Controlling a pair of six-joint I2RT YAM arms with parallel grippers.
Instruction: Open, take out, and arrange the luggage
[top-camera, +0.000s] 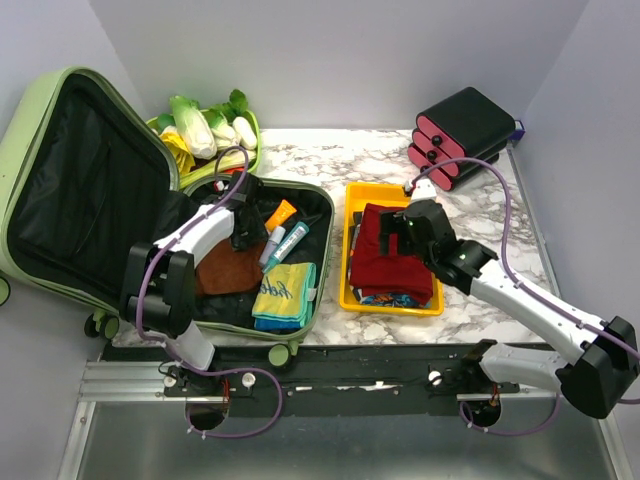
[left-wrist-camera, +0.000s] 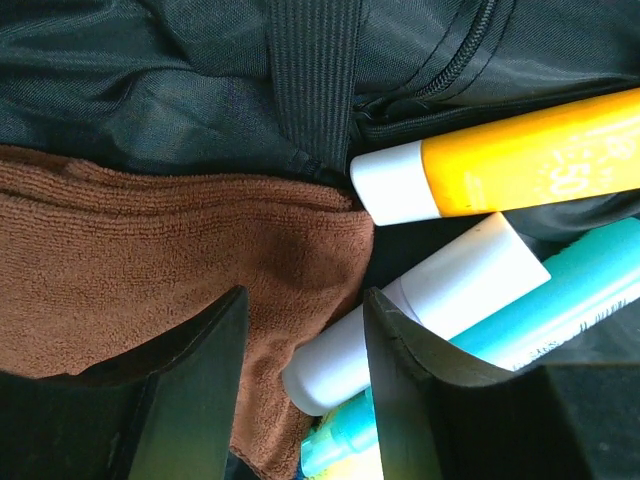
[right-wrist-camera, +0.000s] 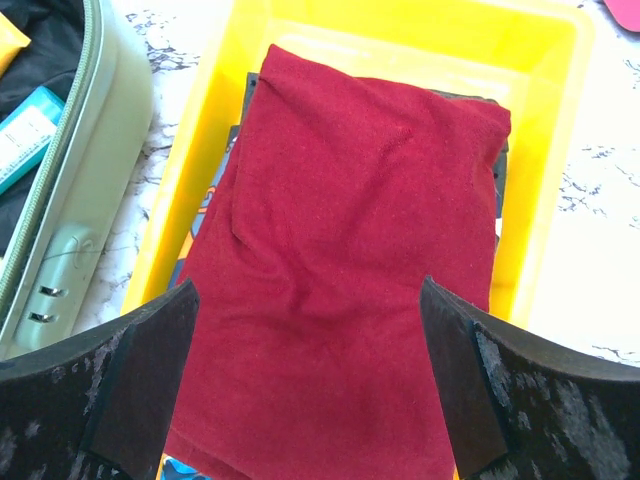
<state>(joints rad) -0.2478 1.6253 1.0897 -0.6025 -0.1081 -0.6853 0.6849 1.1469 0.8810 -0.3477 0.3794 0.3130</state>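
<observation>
The luggage (top-camera: 25, 135), a pale green hard-shell suitcase, lies open at the left, lid propped back and black lining (left-wrist-camera: 150, 80) showing. Inside lie a brown towel (top-camera: 225, 272) (left-wrist-camera: 150, 250), an orange tube (top-camera: 281, 213) (left-wrist-camera: 530, 160), a white tube (top-camera: 270, 247) (left-wrist-camera: 450, 285), a teal tube (top-camera: 293, 238) (left-wrist-camera: 570, 295) and a folded yellow-blue cloth (top-camera: 285, 295). My left gripper (top-camera: 245, 235) (left-wrist-camera: 305, 295) reaches into the case, jaws half apart astride the towel's edge and the white tube's end. My right gripper (top-camera: 388, 232) (right-wrist-camera: 308, 288) hangs wide open over a red cloth (top-camera: 392, 262) (right-wrist-camera: 350, 230).
The red cloth lies on other folded clothes in a yellow tray (top-camera: 347, 262) (right-wrist-camera: 545, 180) right of the suitcase shell (right-wrist-camera: 90, 200). A black box with pink ends (top-camera: 465, 125) stands at the back right. A green basket of vegetables (top-camera: 205, 130) sits behind the case.
</observation>
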